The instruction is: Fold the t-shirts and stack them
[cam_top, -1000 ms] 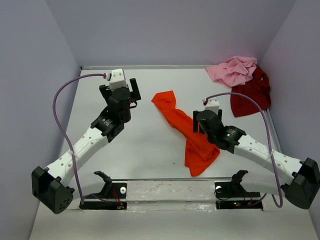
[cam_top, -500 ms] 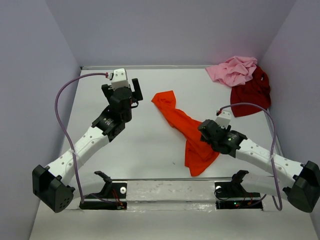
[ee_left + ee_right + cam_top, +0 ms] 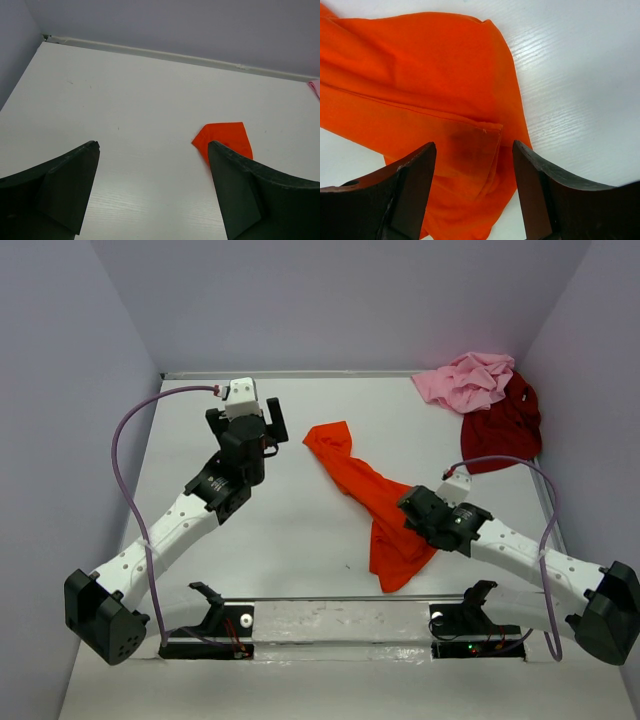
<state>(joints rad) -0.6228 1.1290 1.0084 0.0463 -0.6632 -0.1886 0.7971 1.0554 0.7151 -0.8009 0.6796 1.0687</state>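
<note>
The orange t-shirt [image 3: 365,490] lies as a rumpled diagonal strip in the middle of the table [image 3: 290,530]. Its near end is directly under the right gripper [image 3: 472,150], whose jaws stand apart astride a fold without pinching it. Since a second ago that arm has sunk lower and nearer over the cloth, while the left gripper [image 3: 152,147], spread wide, hovers left of the shirt's far corner.
</note>
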